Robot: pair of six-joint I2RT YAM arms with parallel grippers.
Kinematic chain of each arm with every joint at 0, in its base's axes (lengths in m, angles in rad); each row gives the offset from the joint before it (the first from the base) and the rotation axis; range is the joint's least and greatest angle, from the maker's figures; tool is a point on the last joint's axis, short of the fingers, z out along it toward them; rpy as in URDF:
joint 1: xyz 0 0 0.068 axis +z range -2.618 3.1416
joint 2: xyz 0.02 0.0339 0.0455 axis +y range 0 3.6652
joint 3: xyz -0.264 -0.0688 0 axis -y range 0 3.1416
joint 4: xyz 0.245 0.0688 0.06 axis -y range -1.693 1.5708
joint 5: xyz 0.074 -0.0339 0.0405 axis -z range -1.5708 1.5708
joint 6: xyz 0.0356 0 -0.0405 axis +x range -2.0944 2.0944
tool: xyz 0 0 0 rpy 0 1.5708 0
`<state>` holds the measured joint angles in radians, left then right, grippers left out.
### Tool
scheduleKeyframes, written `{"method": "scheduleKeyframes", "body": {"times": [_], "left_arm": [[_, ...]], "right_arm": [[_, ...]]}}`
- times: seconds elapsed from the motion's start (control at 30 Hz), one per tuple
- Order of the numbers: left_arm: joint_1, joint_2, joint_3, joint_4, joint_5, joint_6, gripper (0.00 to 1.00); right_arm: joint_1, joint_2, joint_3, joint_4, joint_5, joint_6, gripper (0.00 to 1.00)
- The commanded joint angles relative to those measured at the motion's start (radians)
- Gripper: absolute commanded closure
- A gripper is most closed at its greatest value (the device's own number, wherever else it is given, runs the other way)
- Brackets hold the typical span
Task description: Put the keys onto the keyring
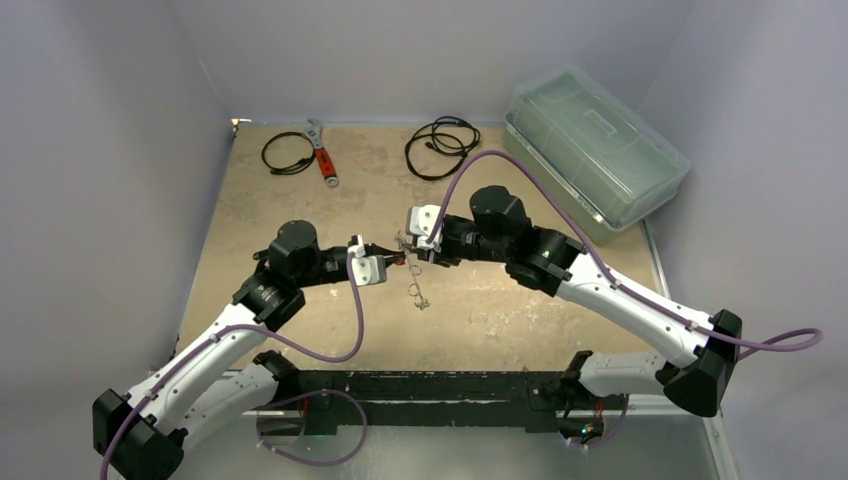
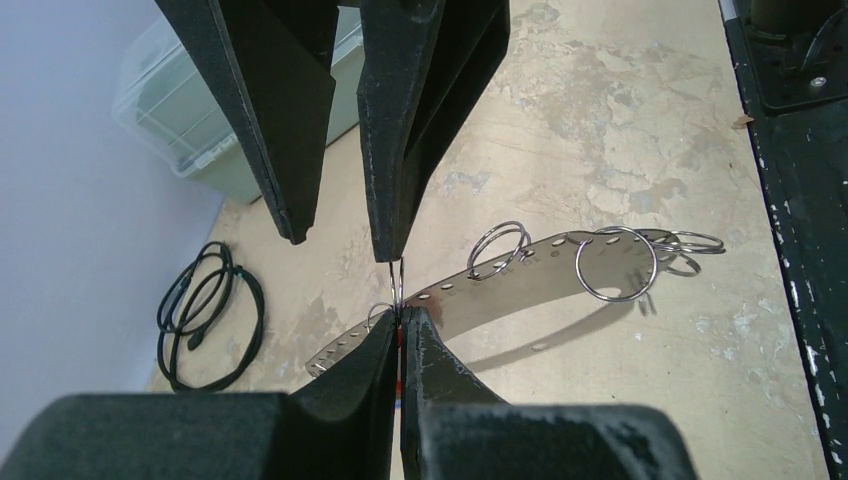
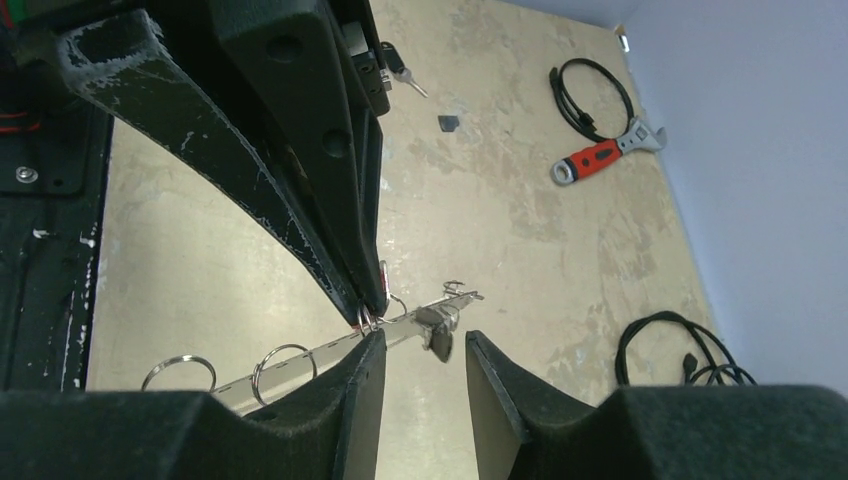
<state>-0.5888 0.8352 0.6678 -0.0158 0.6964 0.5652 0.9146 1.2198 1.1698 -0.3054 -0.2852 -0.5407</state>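
Keyring (image 2: 520,275) | left gripper (image 2: 400,318) clamped on it | right gripper (image 3: 424,340) parted, tips beside it

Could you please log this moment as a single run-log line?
left fingers: shut on keyring | right fingers: open, beside keyring | key: loose, off keyring
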Motion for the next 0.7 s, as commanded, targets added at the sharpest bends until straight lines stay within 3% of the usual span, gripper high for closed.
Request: {"method": "scheduleKeyframes", "body": {"times": [0.0,0.67], "left_arm": [[0.004,-0.002,0.053,0.037,-0.003,0.009,1.00],[0.003,-0.010,0.049,0.040,0.001,0.004,1.00]], "right_arm": [[0.002,0.013,0.064,-0.015,-0.048,-0.009,0.62],[0.005,0.043,0.057,-0.009,-0.099,-0.002,0.66]]}}
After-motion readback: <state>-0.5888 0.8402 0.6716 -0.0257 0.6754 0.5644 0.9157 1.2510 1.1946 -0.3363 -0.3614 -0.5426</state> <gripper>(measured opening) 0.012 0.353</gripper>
